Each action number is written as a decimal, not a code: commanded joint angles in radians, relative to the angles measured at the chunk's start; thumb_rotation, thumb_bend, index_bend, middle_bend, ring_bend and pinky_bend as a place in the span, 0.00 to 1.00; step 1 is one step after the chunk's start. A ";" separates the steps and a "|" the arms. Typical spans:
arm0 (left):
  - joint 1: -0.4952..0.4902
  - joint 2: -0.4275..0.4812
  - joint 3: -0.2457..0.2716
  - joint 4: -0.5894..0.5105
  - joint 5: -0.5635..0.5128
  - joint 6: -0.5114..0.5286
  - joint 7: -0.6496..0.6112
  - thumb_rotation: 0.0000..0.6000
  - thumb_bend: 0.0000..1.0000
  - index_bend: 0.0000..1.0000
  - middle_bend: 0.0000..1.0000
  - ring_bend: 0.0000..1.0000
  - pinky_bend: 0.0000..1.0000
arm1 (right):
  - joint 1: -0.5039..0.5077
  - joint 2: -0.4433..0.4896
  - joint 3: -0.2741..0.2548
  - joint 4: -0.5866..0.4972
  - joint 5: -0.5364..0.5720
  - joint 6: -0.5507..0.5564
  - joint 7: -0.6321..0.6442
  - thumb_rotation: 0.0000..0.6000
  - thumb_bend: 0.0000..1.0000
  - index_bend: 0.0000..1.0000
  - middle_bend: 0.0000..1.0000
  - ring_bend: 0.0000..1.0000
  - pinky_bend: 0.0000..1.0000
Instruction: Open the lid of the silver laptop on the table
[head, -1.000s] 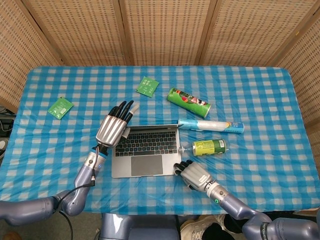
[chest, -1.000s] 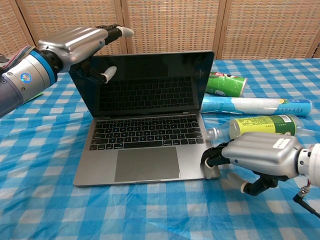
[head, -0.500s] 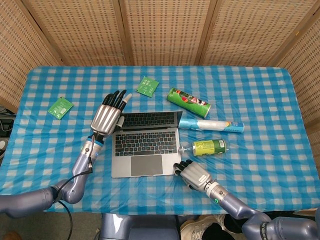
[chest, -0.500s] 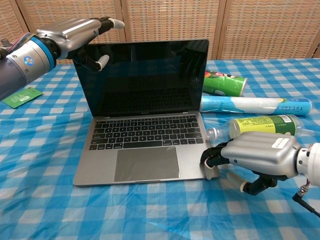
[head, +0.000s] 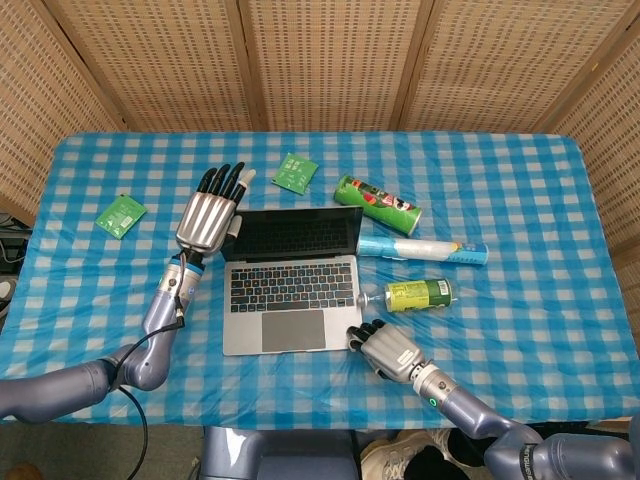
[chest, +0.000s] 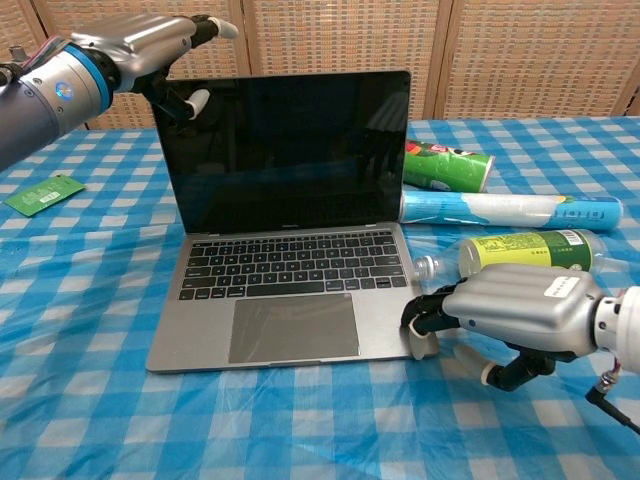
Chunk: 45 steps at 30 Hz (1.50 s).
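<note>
**Lid raised, base pinned at the near corner**

Head view: the silver laptop (head: 290, 283) is seen lying on the checked surface (head: 540, 300) between the 2 hands, its lid already lifted well clear of the keyboard. The left hand (head: 208, 218) is placed at the lid's upper left corner with fingers extended; nothing is enclosed by it. The right hand (head: 388, 350) is rested with curled fingers on the base's near right corner. Just beyond the right hand lie a green bottle (head: 420, 294), a long blue-and-white tube (head: 422, 250) and a green snack can (head: 377, 204); what they contain cannot be told.

Chest view: the screen is shown dark and standing near upright. The left hand (chest: 130, 50) is seen at the lid's top corner, thumb on the screen side, fingers reaching over the top edge; whether the edge is actually pinched cannot be told. The right hand (chest: 510, 320) is pressed on the base corner.

The step is judged nearly done. Any further push should be kept gentle and along the hinge's arc, with the base held down so it does not slide.
</note>
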 joint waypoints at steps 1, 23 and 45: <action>-0.005 0.008 0.003 -0.002 -0.010 -0.003 0.013 1.00 0.55 0.00 0.00 0.00 0.07 | 0.000 0.001 -0.001 -0.001 0.001 0.002 0.000 1.00 0.90 0.33 0.31 0.22 0.29; 0.058 0.238 0.038 -0.310 0.155 0.104 -0.075 1.00 0.55 0.00 0.00 0.00 0.01 | -0.021 0.107 0.074 -0.158 -0.159 0.189 0.197 1.00 0.87 0.33 0.31 0.22 0.29; 0.474 0.544 0.213 -0.513 0.241 0.390 -0.372 1.00 0.00 0.00 0.00 0.00 0.00 | -0.313 0.328 0.080 0.080 -0.277 0.707 0.477 1.00 0.02 0.15 0.06 0.00 0.00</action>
